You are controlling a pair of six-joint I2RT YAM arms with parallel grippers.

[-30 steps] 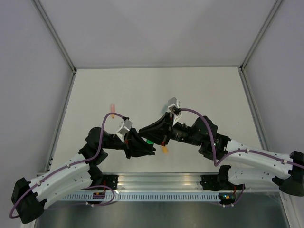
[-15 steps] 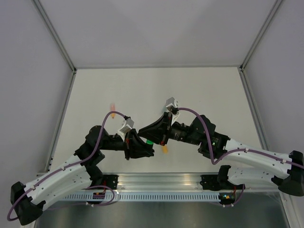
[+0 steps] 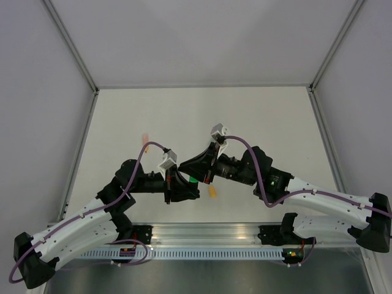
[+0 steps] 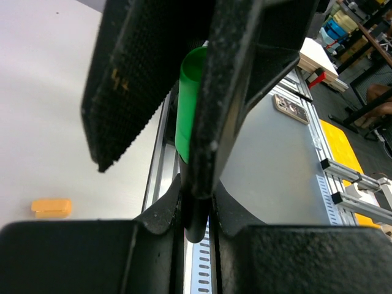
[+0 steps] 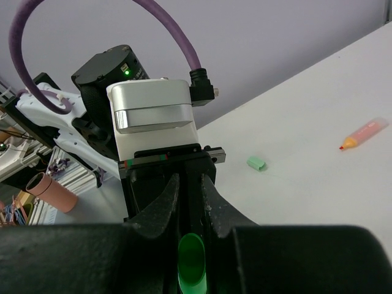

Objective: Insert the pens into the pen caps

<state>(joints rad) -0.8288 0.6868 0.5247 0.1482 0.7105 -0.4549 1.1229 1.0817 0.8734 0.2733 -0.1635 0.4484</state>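
Observation:
My left gripper [image 3: 187, 187] and right gripper [image 3: 196, 174] meet tip to tip above the near middle of the table. In the left wrist view the left gripper [image 4: 196, 196] is shut on the black-barrelled pen [image 4: 195, 222]. The bright green cap [image 4: 188, 110] runs straight on from the pen, between the right fingers [image 4: 141, 79]. In the right wrist view the right gripper [image 5: 190, 184] is shut on the green cap [image 5: 192, 264], its hollow end facing the camera. The orange-yellow cap [image 3: 213, 191] lies on the table just right of the grippers. The pale pink-orange pen [image 3: 146, 139] lies to the left of the grippers.
A small pale mint piece [image 5: 256, 163] lies on the table beyond the left wrist's camera housing [image 5: 156, 113]. The pink-orange pen [image 5: 364, 133] lies farther off. The orange-yellow cap [image 4: 52, 207] is near the slotted rail [image 3: 202, 252] at the table's front edge.
Both grippers have shifted slightly away from the front rail, still pressed tip to tip with the green cap between them. The orange-yellow cap and the pink-orange pen have not moved.

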